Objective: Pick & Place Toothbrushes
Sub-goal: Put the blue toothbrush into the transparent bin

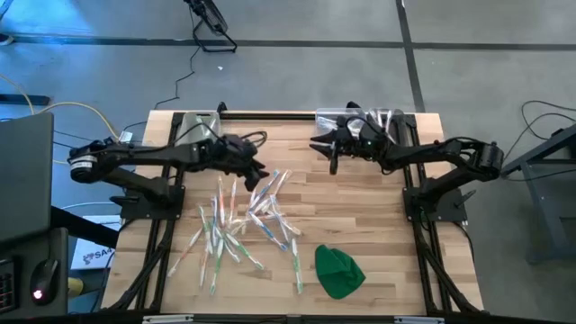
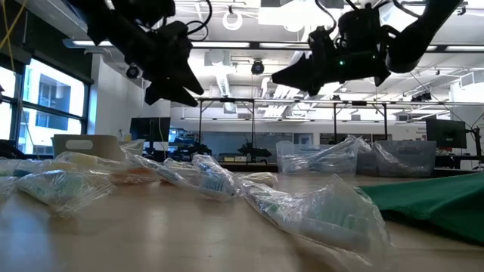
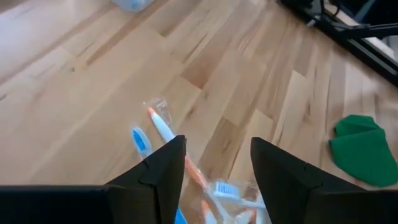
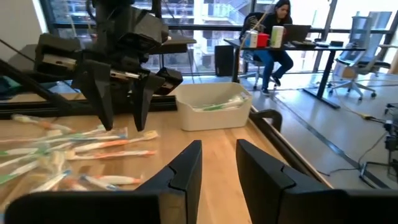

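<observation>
Many toothbrushes [image 1: 243, 220] lie scattered in clear wrappers on the middle of the wooden table, also seen in the low view [image 2: 219, 181]. My left gripper [image 1: 256, 171] hovers open above the far end of the pile. In its wrist view [image 3: 216, 171] an orange-accented toothbrush [image 3: 165, 127] and a blue one [image 3: 140, 140] lie just ahead of the fingers. My right gripper [image 1: 324, 148] is open in the air near the far edge, right of the left one, and touches nothing [image 4: 219, 162]. It faces the left gripper [image 4: 118, 93].
Three bins stand at the far edge, a whitish one on the left [image 1: 200, 121] and two clear ones on the right [image 1: 369, 117]. The left bin [image 4: 211, 106] holds some toothbrushes. A green cloth lump [image 1: 339, 270] lies at the near right. A person [image 4: 277, 37] sits at a desk far behind.
</observation>
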Motion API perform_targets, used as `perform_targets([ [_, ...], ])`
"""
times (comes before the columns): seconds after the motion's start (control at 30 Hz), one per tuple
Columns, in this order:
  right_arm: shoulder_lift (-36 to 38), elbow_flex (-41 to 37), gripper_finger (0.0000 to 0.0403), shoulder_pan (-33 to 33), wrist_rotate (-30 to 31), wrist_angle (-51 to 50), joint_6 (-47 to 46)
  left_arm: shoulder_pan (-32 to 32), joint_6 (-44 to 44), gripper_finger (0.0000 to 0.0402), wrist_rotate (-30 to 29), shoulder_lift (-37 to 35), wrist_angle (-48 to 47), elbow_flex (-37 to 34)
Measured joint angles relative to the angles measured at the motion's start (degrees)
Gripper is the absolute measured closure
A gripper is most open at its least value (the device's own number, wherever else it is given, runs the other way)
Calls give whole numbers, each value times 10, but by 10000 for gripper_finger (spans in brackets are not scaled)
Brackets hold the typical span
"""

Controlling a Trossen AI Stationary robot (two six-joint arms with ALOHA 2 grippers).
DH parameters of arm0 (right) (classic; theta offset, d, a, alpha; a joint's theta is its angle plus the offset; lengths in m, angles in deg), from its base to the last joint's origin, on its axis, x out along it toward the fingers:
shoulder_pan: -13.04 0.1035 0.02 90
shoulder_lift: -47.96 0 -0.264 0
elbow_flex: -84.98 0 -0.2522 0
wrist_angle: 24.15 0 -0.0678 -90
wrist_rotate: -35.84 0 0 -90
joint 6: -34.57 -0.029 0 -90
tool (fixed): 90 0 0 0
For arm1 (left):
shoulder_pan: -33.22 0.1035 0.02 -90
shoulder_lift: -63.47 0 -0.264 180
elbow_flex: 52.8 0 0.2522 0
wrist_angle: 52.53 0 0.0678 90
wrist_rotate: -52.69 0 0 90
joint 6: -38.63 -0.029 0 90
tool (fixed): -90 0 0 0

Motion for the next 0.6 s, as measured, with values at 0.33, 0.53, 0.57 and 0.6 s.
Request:
perform_targets([
  [0.33, 0, 0, 312, 30, 1, 0, 1, -99, 60, 222, -70, 0, -13, 0],
  [0.53, 0, 0, 312, 43, -1, -17, -33, -127, 57, 222, -70, 0, -9, 0],
  [0.57, 0, 0, 312, 45, -3, -23, -57, -126, 64, 222, -70, 0, -9, 0],
  [0.6, 0, 0, 312, 48, -8, -32, -80, -125, 72, 222, -70, 0, -10, 0],
])
